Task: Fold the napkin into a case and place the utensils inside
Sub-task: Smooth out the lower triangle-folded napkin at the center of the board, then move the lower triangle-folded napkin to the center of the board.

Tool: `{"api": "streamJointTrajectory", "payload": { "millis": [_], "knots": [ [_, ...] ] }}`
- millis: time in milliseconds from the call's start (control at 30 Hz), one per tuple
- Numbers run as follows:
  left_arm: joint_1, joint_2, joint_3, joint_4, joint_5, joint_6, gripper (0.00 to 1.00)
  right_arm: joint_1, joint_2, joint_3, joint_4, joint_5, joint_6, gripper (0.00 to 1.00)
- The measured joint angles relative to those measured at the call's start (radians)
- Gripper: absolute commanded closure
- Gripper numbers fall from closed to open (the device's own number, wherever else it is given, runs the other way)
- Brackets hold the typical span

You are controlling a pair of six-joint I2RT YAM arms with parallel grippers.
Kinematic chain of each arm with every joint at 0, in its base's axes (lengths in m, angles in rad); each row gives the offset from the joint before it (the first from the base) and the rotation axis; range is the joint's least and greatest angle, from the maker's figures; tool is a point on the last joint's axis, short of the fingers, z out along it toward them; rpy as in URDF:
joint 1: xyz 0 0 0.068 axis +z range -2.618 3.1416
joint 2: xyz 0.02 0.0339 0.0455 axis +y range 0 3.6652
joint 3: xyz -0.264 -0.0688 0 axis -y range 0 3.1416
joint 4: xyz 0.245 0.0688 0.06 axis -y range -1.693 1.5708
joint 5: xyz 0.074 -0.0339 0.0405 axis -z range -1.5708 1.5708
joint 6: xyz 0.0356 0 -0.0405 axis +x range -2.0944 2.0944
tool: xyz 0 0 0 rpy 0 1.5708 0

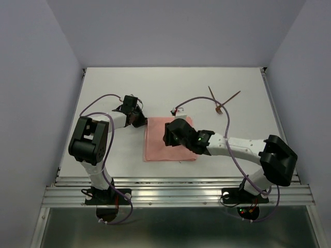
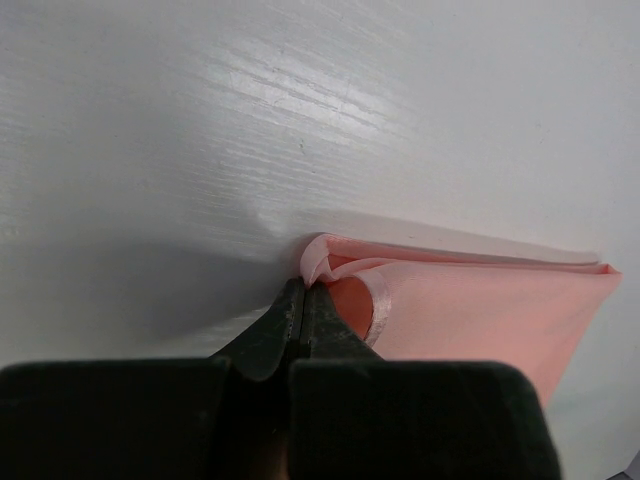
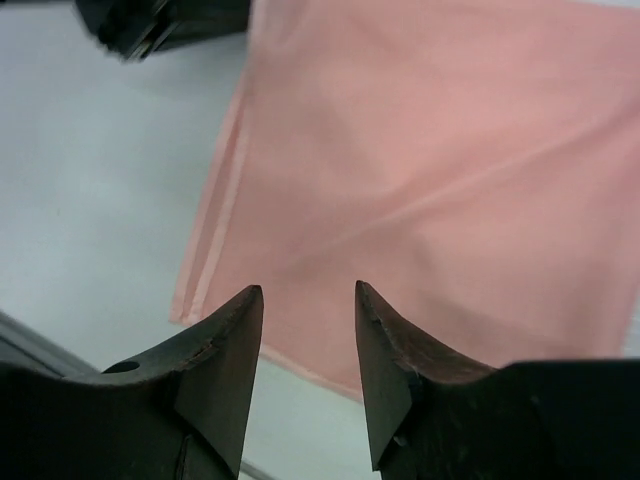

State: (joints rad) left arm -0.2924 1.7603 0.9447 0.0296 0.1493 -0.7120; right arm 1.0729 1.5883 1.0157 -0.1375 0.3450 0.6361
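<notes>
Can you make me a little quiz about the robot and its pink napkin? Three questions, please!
1. True or false: the utensils are lying on the napkin.
2. Which gripper is open? A) the left gripper B) the right gripper C) both
3. Fill in the blank: the left gripper is pinching the napkin at its ____.

Key:
1. False. The utensils lie on the bare table, far from the napkin.
2. B. The right gripper hangs open over the napkin; the left one is shut.
3. Corner.
</notes>
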Motion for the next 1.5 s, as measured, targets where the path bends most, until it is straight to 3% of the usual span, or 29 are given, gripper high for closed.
{"api": "streamJointTrajectory", "payload": {
  "millis": [200,433,733,1200,1300,1400,1500],
  "knots": [
    [0.0,0.003,0.0,0.011,0.0,0.0,1.0,-0.183,-0.126,-0.168,0.01,-0.012,0.064,0.56],
    [0.0,0.005,0.0,0.012,0.001,-0.001,1.0,-0.173,-0.138,-0.354,-0.012,-0.051,0.144,0.6],
    [0.0,0.039,0.041,0.018,0.006,-0.005,1.0,-0.204,-0.146,-0.369,0.004,-0.023,0.175,0.61],
    [0.0,0.122,0.153,-0.002,0.003,0.005,1.0,-0.32,-0.097,-0.33,0.061,0.04,-0.018,0.63],
    [0.0,0.129,0.164,-0.004,-0.002,0.016,1.0,-0.32,-0.131,-0.326,0.039,0.041,-0.018,0.7],
    [0.0,0.129,0.165,-0.006,-0.003,0.023,1.0,-0.32,-0.22,-0.326,0.012,0.039,-0.006,0.87],
    [0.0,0.129,0.165,-0.006,-0.002,0.024,0.97,-0.32,-0.27,-0.326,0.008,0.021,0.007,0.94]
  ]
}}
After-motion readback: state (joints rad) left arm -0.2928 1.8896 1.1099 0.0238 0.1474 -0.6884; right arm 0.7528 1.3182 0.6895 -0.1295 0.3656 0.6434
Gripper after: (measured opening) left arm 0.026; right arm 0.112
